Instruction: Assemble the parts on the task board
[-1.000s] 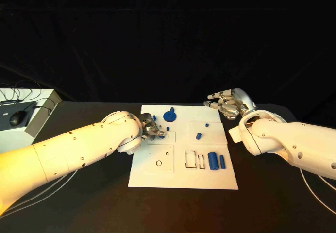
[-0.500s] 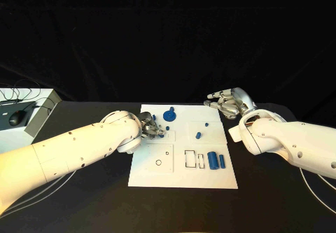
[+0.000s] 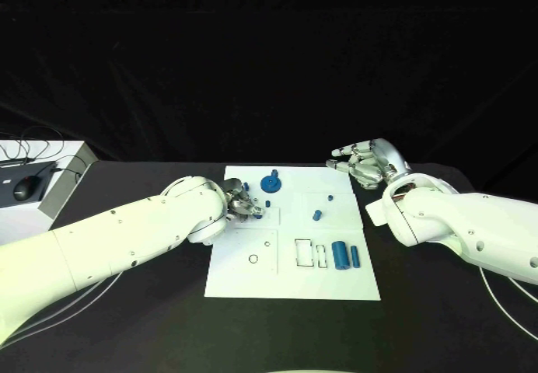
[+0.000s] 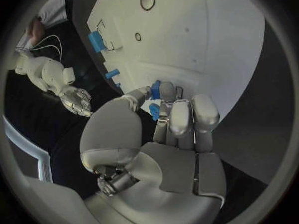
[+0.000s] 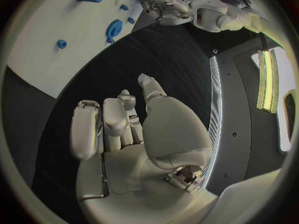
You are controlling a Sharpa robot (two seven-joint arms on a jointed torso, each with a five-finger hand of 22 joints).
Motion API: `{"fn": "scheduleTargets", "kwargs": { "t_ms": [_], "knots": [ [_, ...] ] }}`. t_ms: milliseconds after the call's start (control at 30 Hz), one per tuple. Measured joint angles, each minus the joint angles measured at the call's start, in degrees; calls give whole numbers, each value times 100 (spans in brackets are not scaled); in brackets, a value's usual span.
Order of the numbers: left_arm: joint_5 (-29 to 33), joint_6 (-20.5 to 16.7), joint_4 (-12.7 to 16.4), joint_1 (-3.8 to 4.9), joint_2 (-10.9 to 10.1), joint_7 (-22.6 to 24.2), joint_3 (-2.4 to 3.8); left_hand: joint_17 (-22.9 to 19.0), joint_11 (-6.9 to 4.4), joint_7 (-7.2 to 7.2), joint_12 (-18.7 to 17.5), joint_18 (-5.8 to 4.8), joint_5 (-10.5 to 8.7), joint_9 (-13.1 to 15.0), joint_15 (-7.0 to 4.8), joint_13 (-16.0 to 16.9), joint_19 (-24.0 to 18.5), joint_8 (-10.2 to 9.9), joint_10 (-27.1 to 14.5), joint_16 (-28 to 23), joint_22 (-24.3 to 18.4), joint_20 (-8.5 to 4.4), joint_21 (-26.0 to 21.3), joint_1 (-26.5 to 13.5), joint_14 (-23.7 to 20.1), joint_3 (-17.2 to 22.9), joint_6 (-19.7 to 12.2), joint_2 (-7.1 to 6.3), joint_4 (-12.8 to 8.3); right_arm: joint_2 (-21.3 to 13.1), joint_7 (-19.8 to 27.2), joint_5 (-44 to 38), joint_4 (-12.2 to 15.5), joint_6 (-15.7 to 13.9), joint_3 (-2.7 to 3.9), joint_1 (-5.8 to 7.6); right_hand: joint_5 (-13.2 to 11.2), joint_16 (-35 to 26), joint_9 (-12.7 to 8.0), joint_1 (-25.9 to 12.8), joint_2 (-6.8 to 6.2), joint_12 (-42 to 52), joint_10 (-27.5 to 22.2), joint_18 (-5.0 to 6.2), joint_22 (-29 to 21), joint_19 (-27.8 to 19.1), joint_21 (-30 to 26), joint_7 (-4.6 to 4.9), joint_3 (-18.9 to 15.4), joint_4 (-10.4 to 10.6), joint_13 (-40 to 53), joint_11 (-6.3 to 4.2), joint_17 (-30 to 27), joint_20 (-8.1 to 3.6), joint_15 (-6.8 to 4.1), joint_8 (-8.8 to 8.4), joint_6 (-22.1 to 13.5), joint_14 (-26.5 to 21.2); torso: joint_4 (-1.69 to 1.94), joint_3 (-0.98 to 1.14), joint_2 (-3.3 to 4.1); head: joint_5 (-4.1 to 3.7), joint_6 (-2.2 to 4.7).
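The left robot hand is the one at work: it sits over the left half of the task board, near that board's far left corner, and pinches a small blue part between thumb and fingertips, with a second sliver of blue showing lower under the fingers; whether that is the same piece or another I cannot tell. The held part lies directly under the fingertips, right at the board's face, so the coming move looks like a short press straight down rather than a reach. Its long axis is hard to read, since the fingers cover most of it, and the seat beneath it is hidden too. The right robot hand rests off the board, beyond its far right corner over the black surface, fingers loosely spread and holding nothing, well apart from any part. On the board's near right stand two blue cylinders, long axes running near to far, beside a rectangular slot; a round blue piece sits toward the far edge.
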Motion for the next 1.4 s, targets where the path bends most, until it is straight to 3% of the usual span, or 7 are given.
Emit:
{"fn": "scheduleTargets", "kwargs": {
  "t_ms": [133, 200, 900, 1167, 1400],
  "knots": [
    [-3, 18, -20, -1, 9, -1, -1, -5, 0, 0, 0, 0, 0, 66, 0, 0, 0, -1, 1, 0, 5, 0, 0, -9, 0, 0, 0, -8, 0, -4, -2, 0, 3, 1, 0, 0, 0, 0, 0, 0, 0, 0, 8, 0, 0, 0, 0, 0, 0, 0, 0, 8, 0, 0, 0, 0, 0, 0, 1, 0, -1, -4, -9],
    [-5, 27, -27, -1, 12, -2, -3, -5, 1, 0, 0, 0, 0, 234, 0, 0, 0, -7, 1, 0, 5, 0, 0, -9, 0, 0, 0, -9, 0, -5, -3, 0, 4, 1, 0, 0, 0, 0, 0, 0, 0, 0, 8, 0, -1, 0, 0, -1, 0, 0, 0, 8, 0, 0, 0, 0, 1, 0, 2, 0, -1, -7, -13],
    [-115, 158, -21, -9, 6, -1, -5, -25, -20, -9, 0, 0, -22, 275, 0, 0, -1, 3, -2, 0, 41, 1, -26, 27, 0, -1, -10, -34, -1, -15, -10, -1, 18, 6, 0, 0, 0, 0, 0, -25, 25, 0, 32, 0, 3, 0, 0, 30, 0, 0, 6, -13, -8, 0, 0, 0, 14, 0, 7, -6, -4, -12, -31],
    [-162, 184, -42, -9, 37, -1, 3, -25, -19, -10, 0, 1, -23, 589, 0, 0, 0, 2, -3, 0, 41, 1, -26, 28, 0, 17, -10, -33, 17, -11, -11, -2, 14, 8, 0, 0, 0, 0, 0, -24, 25, 0, 31, 0, 2, 0, 0, 30, 0, 0, 5, -13, -8, 0, 0, 0, 14, 0, 9, -7, 1, -16, -35],
    [-166, 203, -101, -4, 80, -2, 11, -25, -19, -29, 0, 1, -50, 601, 0, -1, 0, 6, -3, 0, 40, 0, -26, 28, 0, 17, 10, -33, 17, -8, -11, -2, 10, 10, 0, 0, 0, 0, 0, -24, 24, 0, 40, 0, 2, 0, 0, 29, 0, 0, 5, -4, -7, 0, 0, 0, 15, 0, 8, -3, 3, -16, -47]
  ]
}}
